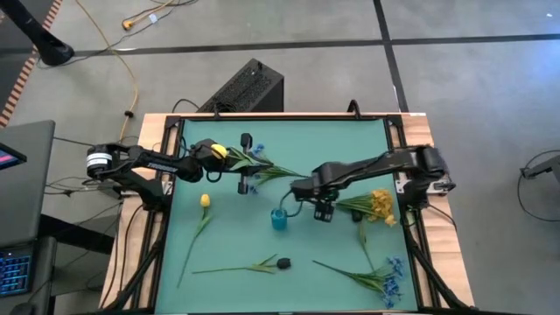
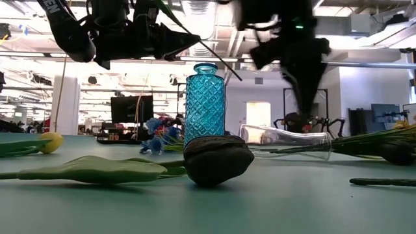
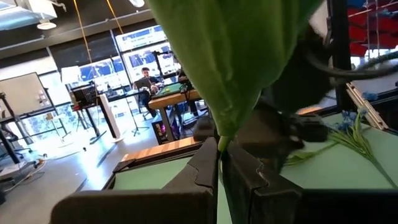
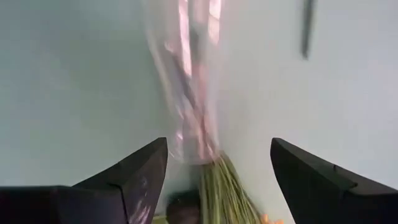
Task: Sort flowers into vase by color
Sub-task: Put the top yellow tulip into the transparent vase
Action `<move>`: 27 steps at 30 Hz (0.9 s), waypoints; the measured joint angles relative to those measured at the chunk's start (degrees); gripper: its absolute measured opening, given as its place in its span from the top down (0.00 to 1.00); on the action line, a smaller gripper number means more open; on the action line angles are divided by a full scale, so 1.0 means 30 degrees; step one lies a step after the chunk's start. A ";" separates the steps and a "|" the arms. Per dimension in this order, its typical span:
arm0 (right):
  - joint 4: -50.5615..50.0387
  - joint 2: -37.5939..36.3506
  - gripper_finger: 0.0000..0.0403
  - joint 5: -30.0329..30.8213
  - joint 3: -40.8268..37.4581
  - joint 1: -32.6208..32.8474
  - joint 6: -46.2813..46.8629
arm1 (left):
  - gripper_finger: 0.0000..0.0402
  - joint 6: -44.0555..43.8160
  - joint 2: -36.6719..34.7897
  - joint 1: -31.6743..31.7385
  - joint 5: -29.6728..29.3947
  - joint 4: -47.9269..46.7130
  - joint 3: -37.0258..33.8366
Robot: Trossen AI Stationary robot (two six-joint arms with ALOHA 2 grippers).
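Observation:
My left gripper (image 1: 213,155) is shut on a yellow-bloomed flower (image 1: 262,166), held above the table's far left. My right gripper (image 1: 322,213) hangs open above the middle, pointing down. Its fingers stand wide over a clear vase (image 4: 186,81) that lies on its side (image 2: 286,143). Green stems (image 4: 224,190) of a yellow spray (image 1: 381,206) lie at the vase's end. A blue vase (image 1: 280,219) stands upright just left of my right gripper. On the table lie a yellow tulip (image 1: 205,201), a dark bud (image 1: 282,262) and a blue spray (image 1: 389,276). My left gripper pinches the flower's thin green stem (image 3: 221,148) between its two fingers, just below a broad leaf (image 3: 230,62). The fingers reach roughly level from the table's left side. The flower is lifted clear, and its stem end sticks out past the fingers toward the right.
Small blue blooms (image 1: 254,179) lie under the held flower. A black box (image 1: 249,87) sits on the floor beyond the far edge. Raised rails frame the green mat (image 1: 236,232). The dark bud (image 2: 218,159) lies near the front edge, before the blue vase (image 2: 205,104).

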 joint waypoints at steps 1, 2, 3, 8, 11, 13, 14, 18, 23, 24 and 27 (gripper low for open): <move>0.0173 -0.0836 0.23 0.0054 -0.1138 0.0080 0.0548 | 1.00 -0.0006 0.0000 0.0000 0.0007 -0.0008 0.0000; 0.0402 -0.1709 0.23 0.0059 -0.2318 0.0187 0.1115 | 1.00 0.0000 0.0000 0.0000 0.0028 -0.0024 0.0000; 0.0787 -0.2619 0.23 0.0053 -0.3465 0.0340 0.1615 | 1.00 0.0000 0.0000 0.0000 0.0095 -0.0069 0.0000; 0.3266 -0.6749 0.23 0.0004 -0.7670 0.1552 0.3522 | 1.00 -0.0007 0.0000 0.0000 0.0379 -0.0160 0.0000; 0.2967 -0.8089 0.23 -0.0005 -0.8720 0.2196 0.4549 | 1.00 -0.0051 0.0000 -0.0007 0.0372 -0.0191 0.0000; 0.2377 -0.8586 0.23 0.0002 -0.9134 0.2631 0.4787 | 1.00 -0.0073 0.0000 -0.0007 0.0372 -0.0184 0.0000; 0.2010 -0.8673 0.23 0.0009 -0.9296 0.2846 0.4832 | 1.00 -0.0087 0.0000 -0.0007 0.0372 -0.0191 0.0000; 0.1213 -0.8696 0.23 -0.0005 -1.0059 0.3453 0.4476 | 1.00 -0.0124 0.0000 -0.0007 0.0364 -0.0184 0.0000; 0.1209 -0.8666 0.23 -0.0005 -1.1235 0.3527 0.4145 | 1.00 -0.0100 0.0000 -0.0007 0.0355 -0.0166 0.0000; 0.1212 -0.8667 0.23 -0.0011 -1.1464 0.3460 0.4147 | 1.00 -0.0095 0.0000 -0.0007 0.0357 -0.0162 0.0000; 0.1812 -0.8667 0.26 -0.0005 -1.2177 0.3155 0.3991 | 1.00 -0.0087 0.0000 -0.0007 0.0356 -0.0155 0.0000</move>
